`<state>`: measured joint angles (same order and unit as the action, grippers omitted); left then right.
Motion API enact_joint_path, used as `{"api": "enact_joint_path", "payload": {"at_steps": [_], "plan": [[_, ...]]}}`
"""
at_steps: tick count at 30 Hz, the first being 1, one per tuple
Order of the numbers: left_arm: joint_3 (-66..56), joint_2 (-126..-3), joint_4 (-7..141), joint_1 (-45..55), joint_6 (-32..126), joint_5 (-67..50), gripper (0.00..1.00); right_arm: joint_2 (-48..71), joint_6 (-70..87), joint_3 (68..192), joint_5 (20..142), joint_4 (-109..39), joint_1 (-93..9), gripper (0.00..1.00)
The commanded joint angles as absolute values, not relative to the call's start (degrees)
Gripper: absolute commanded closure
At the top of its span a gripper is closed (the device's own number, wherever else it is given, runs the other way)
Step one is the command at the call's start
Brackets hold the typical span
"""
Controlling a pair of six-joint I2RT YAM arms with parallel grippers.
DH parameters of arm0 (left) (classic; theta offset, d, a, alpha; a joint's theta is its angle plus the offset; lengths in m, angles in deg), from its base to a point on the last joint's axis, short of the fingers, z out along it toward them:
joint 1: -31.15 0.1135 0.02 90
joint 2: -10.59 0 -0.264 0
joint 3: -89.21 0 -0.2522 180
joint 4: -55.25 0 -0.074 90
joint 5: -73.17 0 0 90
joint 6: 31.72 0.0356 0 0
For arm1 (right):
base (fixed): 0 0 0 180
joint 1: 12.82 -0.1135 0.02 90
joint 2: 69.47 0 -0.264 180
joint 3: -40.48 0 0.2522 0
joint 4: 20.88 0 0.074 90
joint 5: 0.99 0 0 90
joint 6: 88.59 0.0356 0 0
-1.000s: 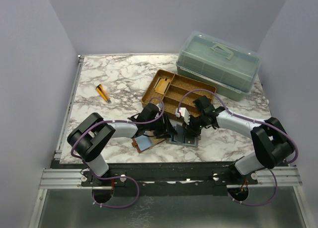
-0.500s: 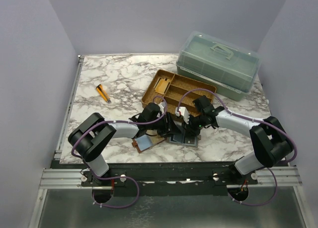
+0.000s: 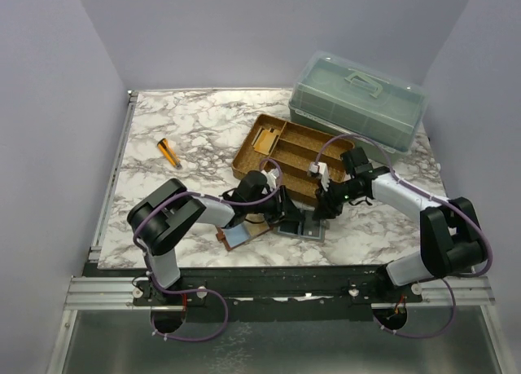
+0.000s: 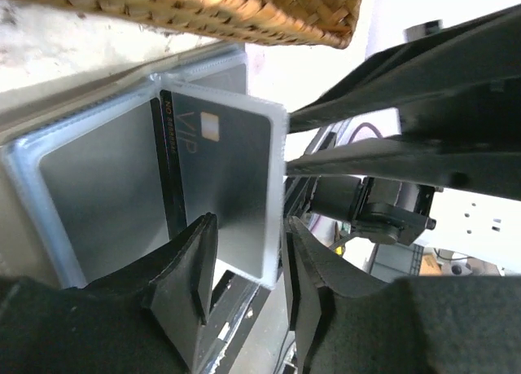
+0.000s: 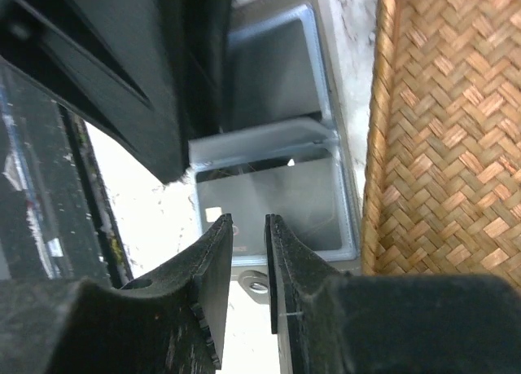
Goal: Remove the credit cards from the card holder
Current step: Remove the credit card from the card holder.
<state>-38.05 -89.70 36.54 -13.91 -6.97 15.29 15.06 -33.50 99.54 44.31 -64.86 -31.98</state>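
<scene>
left hand (image 4: 248, 227) spread astride a grey card (image 4: 232, 170) — card holder (image 3: 234, 236) just beside; right hand (image 5: 248, 223) ajar, empty.

left arm (image 3: 213, 212) first: pale grey links between chunky black joint housings, rounded at the shoulder. the right arm (image 3: 404, 196) is its twin, same grey, same black. a purple cable (image 3: 195, 338) loops out by each base and runs up along the links. there's a small white block (image 3: 317, 174) near the right wrist, possibly a connector, too small to call. up close, the left gripper (image 4: 250, 227) has matte black moulded fingers (image 4: 189, 284). the right gripper (image 5: 247, 227) matches, with notched inner edges.
</scene>
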Motion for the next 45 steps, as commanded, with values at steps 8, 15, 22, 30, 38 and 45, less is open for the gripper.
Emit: {"api": "enact_joint_path", "payload": {"at_steps": [8, 15, 22, 30, 38, 45], "plan": [[-36.0, -96.6, 28.5, -17.7, -11.3, 18.6, 0.53, 10.7, -31.8, 102.0, 33.5, -68.3, -28.5, 0.72], [-37.5, -94.2, 28.3, -17.7, -10.7, 16.7, 0.50, 13.3, -28.3, 102.8, 32.6, -67.2, -28.3, 0.78], [-37.4, -94.7, 28.3, -17.8, -10.6, 16.7, 0.51, 12.8, -24.7, 102.3, 33.0, -64.6, -28.2, 0.79], [-42.1, -84.9, 32.0, -17.0, -6.9, 11.2, 0.50, 19.6, -25.6, 102.5, 37.8, -65.3, -28.9, 0.85], [-42.9, -79.6, 48.5, -16.7, -1.7, 2.1, 0.48, 24.2, -24.7, 103.2, 45.0, -64.1, -32.6, 0.85], [-40.7, -81.0, 57.9, -16.7, 0.5, -3.0, 0.47, 26.2, -23.7, 102.8, 54.3, -62.3, -35.3, 0.85]]}}
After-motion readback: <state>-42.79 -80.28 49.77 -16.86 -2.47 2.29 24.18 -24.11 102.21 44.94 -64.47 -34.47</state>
